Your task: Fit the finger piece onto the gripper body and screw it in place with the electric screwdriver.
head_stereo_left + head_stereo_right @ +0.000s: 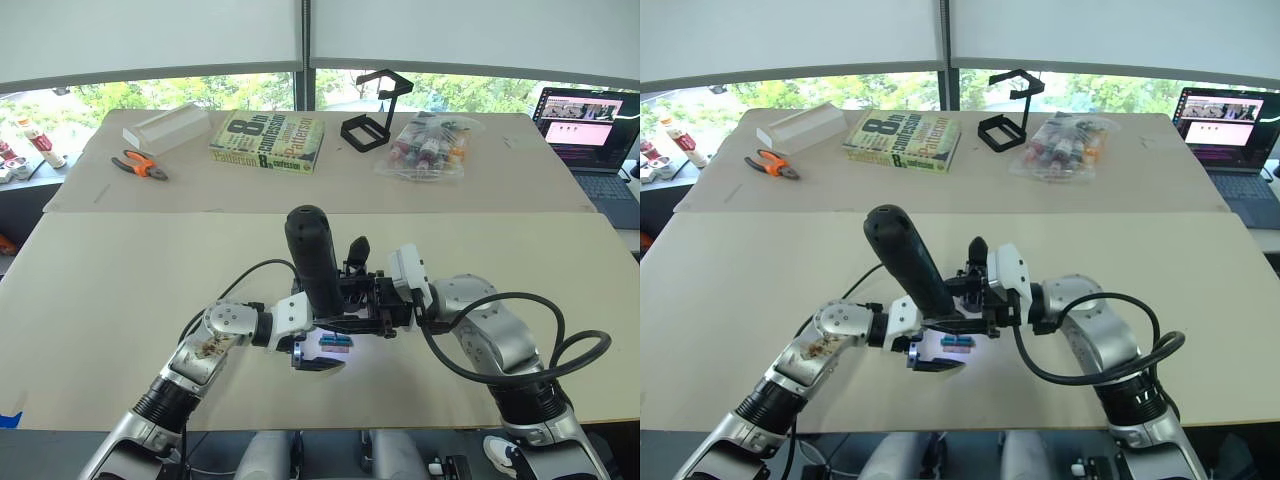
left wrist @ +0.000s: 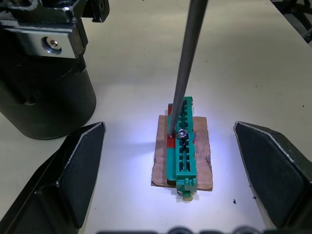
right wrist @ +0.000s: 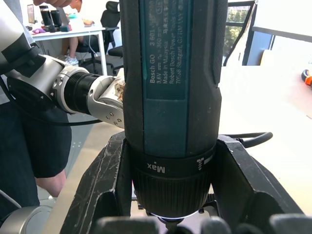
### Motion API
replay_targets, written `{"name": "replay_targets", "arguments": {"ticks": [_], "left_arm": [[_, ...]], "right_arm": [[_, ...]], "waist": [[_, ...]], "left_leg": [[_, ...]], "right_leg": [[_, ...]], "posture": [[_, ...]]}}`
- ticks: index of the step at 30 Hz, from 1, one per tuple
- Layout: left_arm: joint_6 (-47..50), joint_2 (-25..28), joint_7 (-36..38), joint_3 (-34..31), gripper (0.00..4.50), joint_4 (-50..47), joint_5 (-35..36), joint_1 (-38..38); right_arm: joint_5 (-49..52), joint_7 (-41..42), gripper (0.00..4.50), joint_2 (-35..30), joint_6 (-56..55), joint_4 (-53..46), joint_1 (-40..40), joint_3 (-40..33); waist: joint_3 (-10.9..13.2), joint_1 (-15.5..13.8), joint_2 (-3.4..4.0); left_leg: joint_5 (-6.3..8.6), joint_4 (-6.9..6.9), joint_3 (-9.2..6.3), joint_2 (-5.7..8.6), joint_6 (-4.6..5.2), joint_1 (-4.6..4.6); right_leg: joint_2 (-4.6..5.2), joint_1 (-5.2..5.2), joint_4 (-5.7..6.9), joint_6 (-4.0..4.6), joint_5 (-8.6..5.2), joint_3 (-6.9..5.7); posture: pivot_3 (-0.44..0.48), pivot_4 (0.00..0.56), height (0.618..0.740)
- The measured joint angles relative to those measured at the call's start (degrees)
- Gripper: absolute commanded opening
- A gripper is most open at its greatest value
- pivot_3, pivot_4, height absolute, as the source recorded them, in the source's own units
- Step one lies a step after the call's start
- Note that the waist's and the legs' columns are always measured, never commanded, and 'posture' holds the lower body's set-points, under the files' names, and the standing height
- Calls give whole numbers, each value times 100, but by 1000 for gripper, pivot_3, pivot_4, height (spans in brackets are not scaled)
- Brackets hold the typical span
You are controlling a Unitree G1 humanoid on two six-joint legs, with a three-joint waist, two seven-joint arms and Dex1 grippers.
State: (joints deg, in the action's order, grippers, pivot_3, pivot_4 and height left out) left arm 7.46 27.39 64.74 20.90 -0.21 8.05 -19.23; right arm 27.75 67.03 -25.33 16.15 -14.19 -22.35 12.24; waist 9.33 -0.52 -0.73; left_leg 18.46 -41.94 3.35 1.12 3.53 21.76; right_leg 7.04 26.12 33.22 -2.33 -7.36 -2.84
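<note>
Item: long black cylindrical electric screwdriver (image 1: pixel 311 262), right gripper (image 3: pixel 168 195) fingers grasping its collar; bit just beside screw in green slotted block (image 2: pixel 182 141). Left gripper (image 2: pixel 170 170) fingers released, straddling block. Advice: keeping bit vertical.

Head cameras look down over the table (image 1: pixel 120 290); wrist cameras sit close, sharing the electric screwdriver (image 3: pixel 175 97).
</note>
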Motion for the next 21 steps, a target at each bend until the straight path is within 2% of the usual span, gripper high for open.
{"name": "replay_targets", "arguments": {"ticks": [18, 21], "left_arm": [[-2, 1, 14, 0, 4500, 3, 0, 0], [-7, 2, 39, 0, 4500, 3, 0, 0]], "right_arm": [[-78, 2, 1890, -2, -139, -3, -38, 17], [273, -164, 1890, -8, 306, -197, -140, -79]], "waist": [[0, 1, 0], [0, 0, 0]], "left_leg": [[0, 0, 0, 0, 0, 0], [0, 0, 0, -2, -1, 1]], "right_leg": [[0, 0, 0, 0, 0, 0], [0, 1, 0, 0, 0, 0]], "posture": [[0, 150, 740], [0, 150, 740]]}}
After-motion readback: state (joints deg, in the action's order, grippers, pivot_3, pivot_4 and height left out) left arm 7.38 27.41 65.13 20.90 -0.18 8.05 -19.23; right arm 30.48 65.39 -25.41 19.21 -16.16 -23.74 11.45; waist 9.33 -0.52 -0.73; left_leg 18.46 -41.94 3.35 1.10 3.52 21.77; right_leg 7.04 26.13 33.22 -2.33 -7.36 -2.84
